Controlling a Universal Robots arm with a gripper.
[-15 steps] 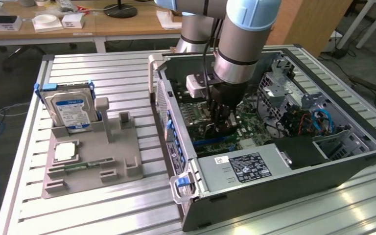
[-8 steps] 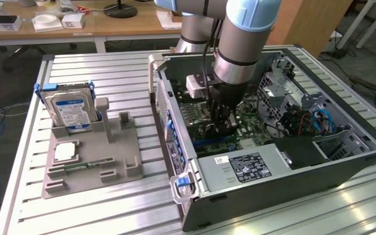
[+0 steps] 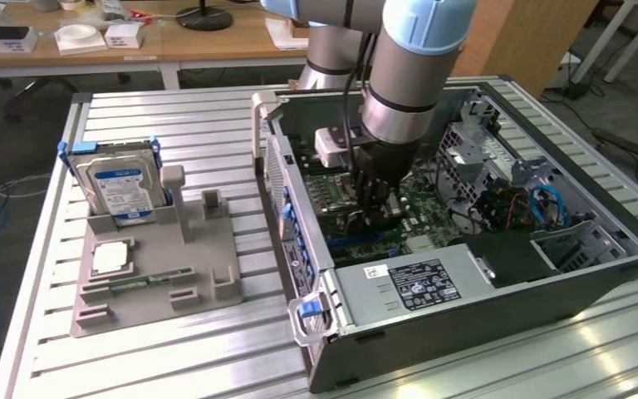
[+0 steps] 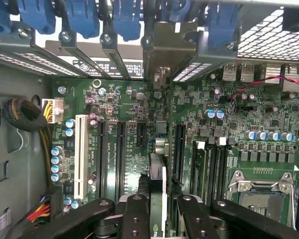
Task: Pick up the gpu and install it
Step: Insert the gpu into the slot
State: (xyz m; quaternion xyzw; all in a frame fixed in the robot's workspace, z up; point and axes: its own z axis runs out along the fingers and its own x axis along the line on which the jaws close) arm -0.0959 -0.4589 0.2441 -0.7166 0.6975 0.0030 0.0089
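Observation:
My gripper [image 3: 377, 209] reaches down into the open computer case [image 3: 585, 274], just above the green motherboard [image 3: 419, 212]. In the wrist view the gpu [image 4: 158, 175] shows edge-on as a thin dark card standing upright between my black fingers [image 4: 134, 215], and my gripper [image 4: 159, 219] is shut on it. Its silver end bracket [image 4: 162, 52] lies against the rear slot openings under the blue latches [image 4: 124, 17]. The card stands over the board between two long black expansion slots [image 4: 120, 149]. Whether its lower edge sits in a slot is hidden.
A white slot [image 4: 81, 149] and cable bundles [image 4: 27, 117] lie to one side of the card, the memory slots and processor socket [image 4: 261, 191] to the other. Outside the case, a grey fixture [image 3: 153, 274] holds a hard drive [image 3: 120, 179], a processor chip [image 3: 112, 256] and a memory stick [image 3: 147, 281].

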